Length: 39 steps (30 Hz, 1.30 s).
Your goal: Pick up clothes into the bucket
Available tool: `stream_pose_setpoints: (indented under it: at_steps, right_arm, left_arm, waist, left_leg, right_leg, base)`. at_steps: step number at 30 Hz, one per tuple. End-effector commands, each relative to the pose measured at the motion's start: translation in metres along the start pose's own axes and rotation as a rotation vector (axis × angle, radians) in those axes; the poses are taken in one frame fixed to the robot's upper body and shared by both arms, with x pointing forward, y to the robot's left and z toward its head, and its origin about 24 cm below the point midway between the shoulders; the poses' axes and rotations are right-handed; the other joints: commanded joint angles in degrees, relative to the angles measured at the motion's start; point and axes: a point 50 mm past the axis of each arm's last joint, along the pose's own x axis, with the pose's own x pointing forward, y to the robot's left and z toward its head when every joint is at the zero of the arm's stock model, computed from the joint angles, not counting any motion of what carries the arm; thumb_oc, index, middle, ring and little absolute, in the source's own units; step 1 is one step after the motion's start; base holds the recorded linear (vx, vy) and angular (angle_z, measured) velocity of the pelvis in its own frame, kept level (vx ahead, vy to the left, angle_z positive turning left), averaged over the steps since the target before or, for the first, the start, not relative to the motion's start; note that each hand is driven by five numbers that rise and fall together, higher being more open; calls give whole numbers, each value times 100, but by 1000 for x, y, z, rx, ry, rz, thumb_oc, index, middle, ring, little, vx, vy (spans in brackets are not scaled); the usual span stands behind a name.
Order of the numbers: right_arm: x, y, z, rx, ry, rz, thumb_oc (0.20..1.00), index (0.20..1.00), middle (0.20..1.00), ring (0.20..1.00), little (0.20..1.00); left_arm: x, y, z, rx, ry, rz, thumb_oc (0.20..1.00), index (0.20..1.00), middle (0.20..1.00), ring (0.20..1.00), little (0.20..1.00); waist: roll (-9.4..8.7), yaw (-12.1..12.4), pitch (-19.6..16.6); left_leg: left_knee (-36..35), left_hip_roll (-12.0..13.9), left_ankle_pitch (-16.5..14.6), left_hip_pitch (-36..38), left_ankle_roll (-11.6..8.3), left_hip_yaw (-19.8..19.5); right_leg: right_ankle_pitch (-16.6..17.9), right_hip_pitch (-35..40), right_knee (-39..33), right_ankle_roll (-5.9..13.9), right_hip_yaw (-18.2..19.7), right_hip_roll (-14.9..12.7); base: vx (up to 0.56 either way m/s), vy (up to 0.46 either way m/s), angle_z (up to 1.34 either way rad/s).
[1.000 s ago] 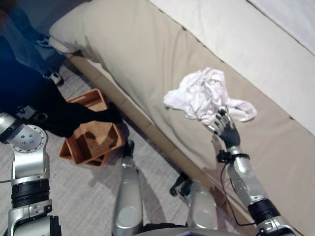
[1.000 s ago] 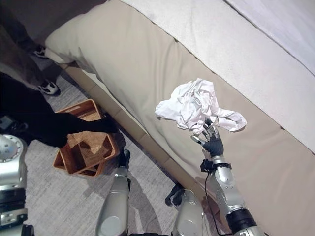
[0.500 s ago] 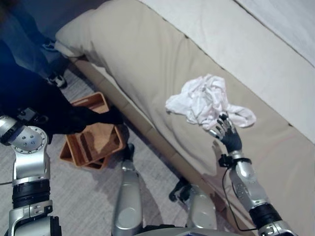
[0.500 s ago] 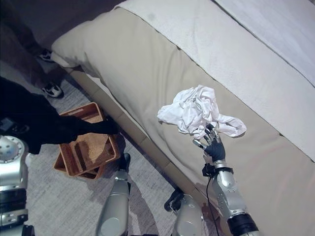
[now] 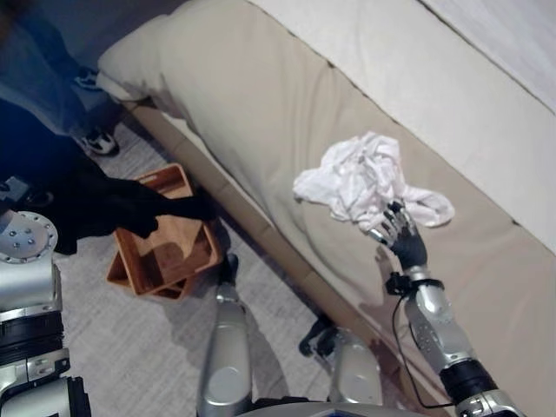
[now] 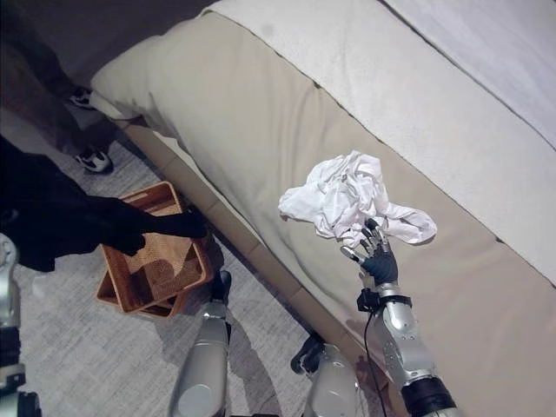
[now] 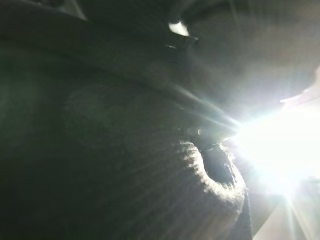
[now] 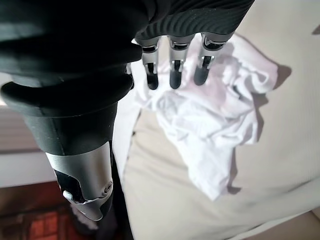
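Observation:
A crumpled white cloth [image 5: 360, 178] lies on the beige cushion [image 5: 261, 113]. My right hand [image 5: 405, 245] is at the cloth's near edge. It is open, with straight fingers [image 8: 172, 70] resting on the white cloth [image 8: 200, 115] and nothing in its hold. A brown woven basket [image 5: 174, 250] stands on the floor beside the cushion's front edge. A dark shape [image 5: 113, 204] stretches from my left arm's side to the basket's far rim. Dark knitted fabric [image 7: 125, 165] and glare fill the left wrist view, so the left hand's state is unclear.
A person's legs and a shoe [image 5: 94, 141] stand at the upper left near the basket. A white cover [image 5: 452, 95] lies across the cushion's far side. Grey carpet [image 5: 139, 347] runs along the cushion's front.
The whole picture has shifted a little. My left arm's silver joint has slid toward the left edge. The right hand stays at the cloth's near edge.

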Motion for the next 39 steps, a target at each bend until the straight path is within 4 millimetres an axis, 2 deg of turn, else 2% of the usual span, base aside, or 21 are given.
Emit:
stream_pose_setpoints:
  at_steps: [1,13,14,22,30,39]
  right_arm:
    - [2,1,8,30,-59,-4,1000,1000,1000,1000,1000]
    - [1,4,6,30,-47,8,1000,1000,1000,1000,1000]
    - [1,3,6,30,-49,6,1000,1000,1000,1000,1000]
    - [0,1,5,31,-44,2,1000,1000,1000,1000,1000]
    - [1,3,5,29,-44,8,1000,1000,1000,1000,1000]
    - [-1,0,0,21,-17,1,1000,1000,1000,1000,1000]
  left_arm:
    - [30,2,29,-86,-154,118,200,200,200,200,200]
    - [32,-3,35,-110,-169,121,200,200,200,200,200]
    - [32,-3,36,-111,-174,124,200,200,200,200,200]
    - [46,-3,48,-115,-236,145,200,200,200,200,200]
    - [48,-4,51,-123,-241,147,200,200,200,200,200]
    - [60,-2,61,-126,-292,141,200,200,200,200,200]
  waist:
    - [-19,-138,-349]
    - [-34,-204,-448]
    - [-34,-190,-425]
    - [-6,-216,-510]
    - [-3,-221,-565]
    - [43,-190,-688]
  left_leg:
    - [38,140,-556,262,25,356]
    - [-26,153,-584,417,27,477]
    - [-17,120,-467,376,62,539]
    - [-41,86,-504,453,86,581]
    - [-51,63,-536,507,96,601]
    - [-120,53,-550,615,94,626]
  right_leg:
    - [1399,243,-1245,347,108,-46]
    - [1604,356,-1533,408,209,-37]
    - [1726,324,-1566,341,111,-78]
    - [1793,404,-1660,380,127,-88]
    - [1824,460,-1708,405,122,-96]
    - [1896,581,-1844,436,114,-67]
  base:
    - [0,0,0]
    - [-6,8,-1]
    - [-71,37,-9]
    - [0,8,-2]
    - [0,0,0]
    - [0,0,0]
